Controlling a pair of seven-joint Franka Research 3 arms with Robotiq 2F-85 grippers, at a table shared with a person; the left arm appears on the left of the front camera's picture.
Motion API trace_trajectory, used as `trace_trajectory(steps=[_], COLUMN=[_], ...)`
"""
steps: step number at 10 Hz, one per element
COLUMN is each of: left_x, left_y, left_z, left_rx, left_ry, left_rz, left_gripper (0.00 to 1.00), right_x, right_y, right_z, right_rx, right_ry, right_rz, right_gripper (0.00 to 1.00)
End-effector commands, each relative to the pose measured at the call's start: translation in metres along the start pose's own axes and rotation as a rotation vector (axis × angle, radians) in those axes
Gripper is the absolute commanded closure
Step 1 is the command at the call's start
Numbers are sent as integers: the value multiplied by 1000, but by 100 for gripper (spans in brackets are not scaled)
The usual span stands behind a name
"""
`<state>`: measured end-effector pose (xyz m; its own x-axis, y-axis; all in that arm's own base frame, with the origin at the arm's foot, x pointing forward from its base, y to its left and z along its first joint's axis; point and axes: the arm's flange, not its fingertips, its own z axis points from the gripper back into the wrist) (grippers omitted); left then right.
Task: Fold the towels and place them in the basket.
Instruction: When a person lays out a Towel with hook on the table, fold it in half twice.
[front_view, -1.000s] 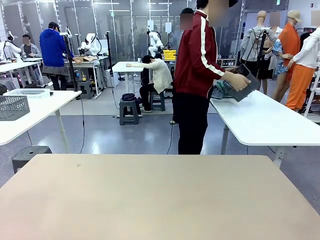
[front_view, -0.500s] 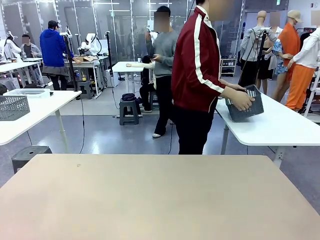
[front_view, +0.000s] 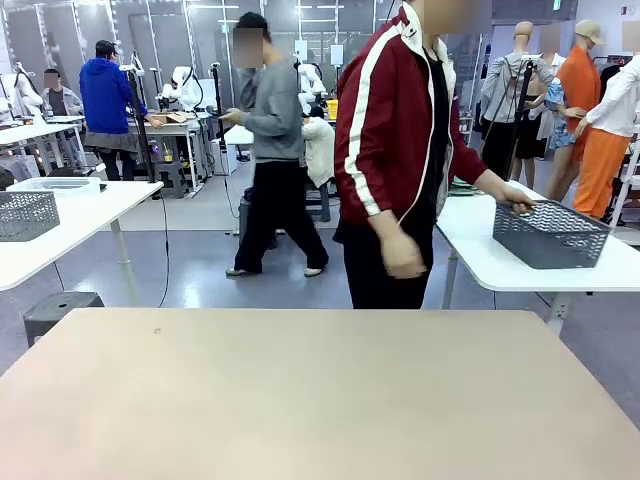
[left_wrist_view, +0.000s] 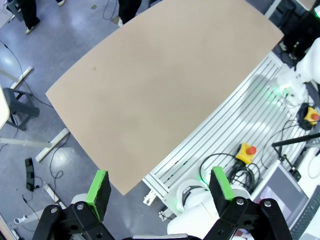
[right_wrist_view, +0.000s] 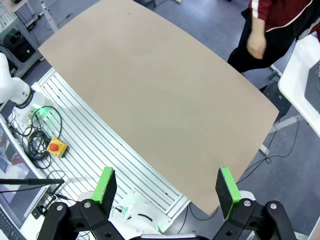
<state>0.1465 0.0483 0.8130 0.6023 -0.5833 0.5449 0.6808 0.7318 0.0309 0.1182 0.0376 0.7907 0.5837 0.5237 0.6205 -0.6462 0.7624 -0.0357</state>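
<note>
The dark grey basket (front_view: 550, 235) stands on a white side table (front_view: 480, 255) at the far right, behind my bare tan table (front_view: 300, 400). A person in a red jacket (front_view: 390, 130) stands at the far side of my table with one hand on the basket's rim. The towels are out of view. My left gripper (left_wrist_view: 160, 187) hangs open high above the tan table (left_wrist_view: 165, 85), nothing between its green pads. My right gripper (right_wrist_view: 166, 186) is likewise open and empty, high over the table (right_wrist_view: 150, 95).
Another white table at the left carries a grey mesh crate (front_view: 25, 215). A second person (front_view: 270, 140) walks past behind. Below my wrists lie the slotted aluminium base, cables and emergency stop buttons (left_wrist_view: 246, 151) (right_wrist_view: 56, 147).
The person has set the basket down on the white side table and turned to face my table. The passer-by behind has walked to the left. My grippers have not moved.
</note>
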Motion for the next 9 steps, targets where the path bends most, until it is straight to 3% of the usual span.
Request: trace_trajectory(steps=[1, 9], left_x=[-1, -1], left_y=[-2, -2], left_z=[0, 0], left_rx=[-2, -2], left_ry=[-4, -4], left_rz=[-5, -5], left_gripper=[0, 0], right_x=[-2, -2], right_y=[4, 4], right_z=[5, 5], right_rx=[2, 2], right_ry=[-14, -14], right_rz=[16, 16], right_gripper=[0, 0])
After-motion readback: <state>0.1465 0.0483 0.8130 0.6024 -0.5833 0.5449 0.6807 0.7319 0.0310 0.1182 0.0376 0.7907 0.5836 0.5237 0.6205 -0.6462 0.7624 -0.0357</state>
